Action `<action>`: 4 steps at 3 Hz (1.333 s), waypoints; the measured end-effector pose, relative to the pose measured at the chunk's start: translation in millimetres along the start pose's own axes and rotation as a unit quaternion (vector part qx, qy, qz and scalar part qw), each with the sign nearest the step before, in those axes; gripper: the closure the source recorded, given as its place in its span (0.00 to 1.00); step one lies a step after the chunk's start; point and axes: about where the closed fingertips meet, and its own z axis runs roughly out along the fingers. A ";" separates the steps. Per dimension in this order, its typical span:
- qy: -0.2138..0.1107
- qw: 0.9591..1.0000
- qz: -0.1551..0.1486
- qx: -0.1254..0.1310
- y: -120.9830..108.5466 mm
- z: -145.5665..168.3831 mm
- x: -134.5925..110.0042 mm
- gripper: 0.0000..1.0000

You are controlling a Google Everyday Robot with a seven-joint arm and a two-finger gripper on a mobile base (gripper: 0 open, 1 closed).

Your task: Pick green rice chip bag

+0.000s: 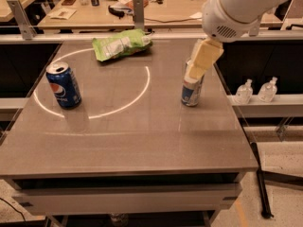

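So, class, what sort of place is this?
Probably a robotics lab: cluttered workbenches behind, a test table bearing the green rice chip bag, a Pepsi can and a slim can, with the gripper near that can's top.

The top of the slim silver-and-blue can [191, 94] was hidden by the gripper [195, 71], which was held just in front of it over the right part of the table [142, 141]. The arm [236, 8] was cut off by the upper edge, as were objects on the far bench [170, 6]. The table's legs were cut off below. The white print on the green rice chip bag [122, 45] could not be read.
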 end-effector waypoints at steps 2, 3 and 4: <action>-0.009 0.999 0.021 0.041 -33.1 17.5 -33.4 0.00; -0.029 0.999 0.021 0.037 -42.1 25.3 -44.3 0.00; -0.031 0.999 0.020 0.037 -42.6 25.5 -45.2 0.00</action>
